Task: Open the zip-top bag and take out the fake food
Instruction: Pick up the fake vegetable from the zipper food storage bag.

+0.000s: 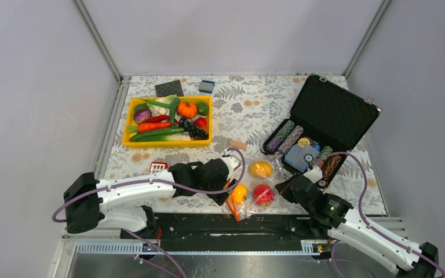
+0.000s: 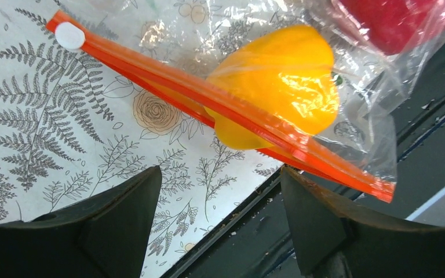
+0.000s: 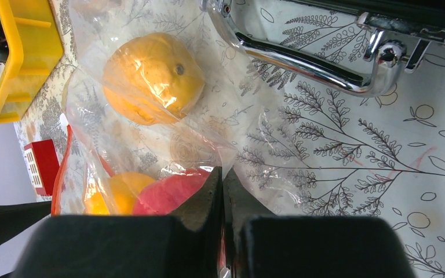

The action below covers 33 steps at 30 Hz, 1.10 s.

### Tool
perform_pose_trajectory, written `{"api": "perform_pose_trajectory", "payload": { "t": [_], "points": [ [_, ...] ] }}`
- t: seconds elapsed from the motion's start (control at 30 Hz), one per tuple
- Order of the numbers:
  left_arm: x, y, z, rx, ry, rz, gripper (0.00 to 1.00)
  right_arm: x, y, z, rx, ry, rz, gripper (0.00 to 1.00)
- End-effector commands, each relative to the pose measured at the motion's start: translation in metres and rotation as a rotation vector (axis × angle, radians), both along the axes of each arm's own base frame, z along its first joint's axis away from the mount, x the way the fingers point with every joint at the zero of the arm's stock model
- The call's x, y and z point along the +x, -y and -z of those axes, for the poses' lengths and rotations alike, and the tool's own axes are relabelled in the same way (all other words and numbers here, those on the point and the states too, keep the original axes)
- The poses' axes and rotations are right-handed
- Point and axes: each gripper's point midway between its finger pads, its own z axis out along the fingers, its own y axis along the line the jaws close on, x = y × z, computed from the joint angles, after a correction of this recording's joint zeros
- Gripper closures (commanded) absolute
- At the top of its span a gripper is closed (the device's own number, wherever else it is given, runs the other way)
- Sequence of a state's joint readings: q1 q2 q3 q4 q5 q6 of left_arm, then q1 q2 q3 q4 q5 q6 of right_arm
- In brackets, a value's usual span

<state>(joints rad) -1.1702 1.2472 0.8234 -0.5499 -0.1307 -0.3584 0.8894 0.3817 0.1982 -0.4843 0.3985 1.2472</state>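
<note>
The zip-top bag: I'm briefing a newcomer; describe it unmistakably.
On the floral table, at the near edge beside the black case, lies the zip-top bag. It is clear plastic holding yellow and red fake food. Only it has an orange zip strip.

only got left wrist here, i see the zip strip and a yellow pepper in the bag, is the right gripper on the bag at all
Observer: Yes, the right gripper is shut on the zip-top bag's plastic, beside the red apple.
Operator: anything else in there i can't see
Observer: A yellow-orange round fruit, at the bag's end nearest the black case.
</note>
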Motion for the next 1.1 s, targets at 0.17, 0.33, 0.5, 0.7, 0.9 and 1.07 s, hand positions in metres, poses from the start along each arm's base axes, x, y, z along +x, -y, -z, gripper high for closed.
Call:
{"api": "perform_pose_trajectory", "payload": {
  "t": [0.17,0.33,0.5,0.7,0.9,1.07],
  "points": [
    [0.006,0.01,0.01,-0.035,0.045,0.033,0.24,0.001,-0.003,-0.002,0.013,0.001,-0.001,1.0],
    [0.009,0.03,0.005,-0.074,0.072,0.093,0.18,0.0,-0.004,-0.002,0.015,-0.004,-0.002,1.0],
    [0.017,0.044,0.006,-0.043,0.126,0.142,0.14,0.0,-0.004,-0.003,0.02,-0.001,-0.003,1.0],
    [0.019,0.062,-0.002,-0.065,0.166,0.218,0.12,-0.001,-0.004,-0.003,0.018,-0.002,-0.008,1.0],
    [0.018,0.075,0.001,-0.053,0.167,0.246,0.12,-0.001,-0.004,-0.002,0.019,-0.002,-0.008,1.0],
    [0.018,0.086,0.009,-0.037,0.16,0.267,0.12,-0.001,-0.004,-0.002,0.019,-0.004,-0.008,1.0]
  ]
}}
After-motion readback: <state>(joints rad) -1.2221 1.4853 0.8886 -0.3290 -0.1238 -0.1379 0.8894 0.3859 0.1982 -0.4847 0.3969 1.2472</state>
